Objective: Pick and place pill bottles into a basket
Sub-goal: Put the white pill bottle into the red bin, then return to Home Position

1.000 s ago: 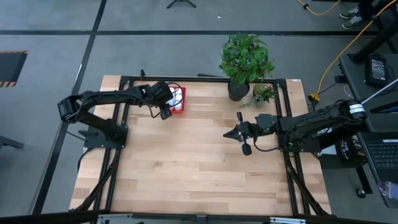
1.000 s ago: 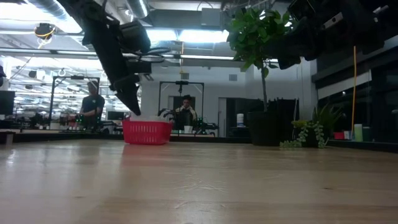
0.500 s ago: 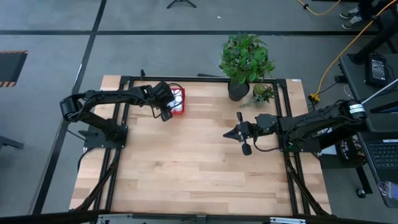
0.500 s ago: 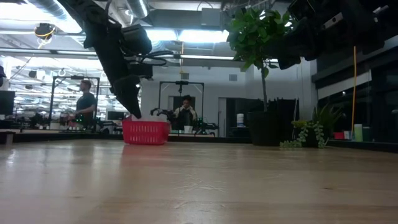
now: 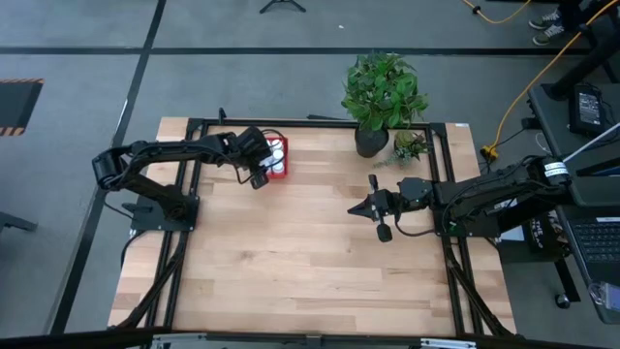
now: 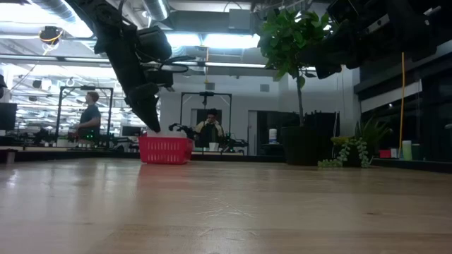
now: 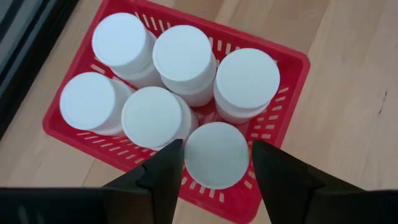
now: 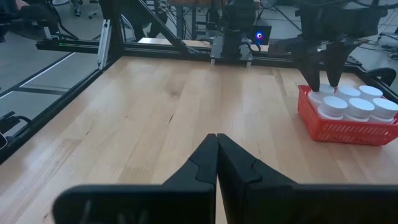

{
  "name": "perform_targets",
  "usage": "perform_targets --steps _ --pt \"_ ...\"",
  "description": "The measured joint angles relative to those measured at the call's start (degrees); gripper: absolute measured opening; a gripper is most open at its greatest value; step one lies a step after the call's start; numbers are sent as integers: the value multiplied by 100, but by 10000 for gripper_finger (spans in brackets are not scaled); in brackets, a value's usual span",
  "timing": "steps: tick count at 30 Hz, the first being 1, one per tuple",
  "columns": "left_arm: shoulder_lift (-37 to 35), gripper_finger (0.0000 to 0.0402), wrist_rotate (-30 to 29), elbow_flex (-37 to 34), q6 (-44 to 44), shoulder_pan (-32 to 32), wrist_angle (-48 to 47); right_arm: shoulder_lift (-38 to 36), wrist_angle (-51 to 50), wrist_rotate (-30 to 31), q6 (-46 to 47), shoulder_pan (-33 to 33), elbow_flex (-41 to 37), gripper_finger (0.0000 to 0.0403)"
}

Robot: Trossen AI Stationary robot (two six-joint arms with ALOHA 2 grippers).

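The red basket (image 5: 279, 155) stands near the table's far left and holds six white pill bottles (image 7: 184, 55), upright on its floor. My left gripper (image 7: 216, 158) hangs over the basket's near side, pointing down and open. Its two fingers stand on either side of the nearest bottle's cap (image 7: 216, 143), just above it, and I see no touch. It also shows in the low view (image 6: 152, 127) and the right wrist view (image 8: 323, 84). My right gripper (image 5: 380, 211) is shut and empty, held above the table right of centre.
A dark pot with a leafy plant (image 5: 372, 139) and a small plant (image 5: 409, 145) stand at the table's far edge, right of the basket. Bare wood (image 5: 300, 252) spreads between the arms and toward the near edge. People show in the room behind (image 6: 90, 116).
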Motion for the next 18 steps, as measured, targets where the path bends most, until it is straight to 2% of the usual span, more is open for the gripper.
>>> perform_targets --steps 5,11,18 --pt "-301 184 4 0 -63 -7 -81 0 -7 -1 0 2 0 10" --pt "-1037 175 267 0 -207 -140 -81 0 -17 -2 -76 1 0 10" --pt "-2257 111 280 0 -213 -767 -332 0 -115 -2 -126 0 0 10"
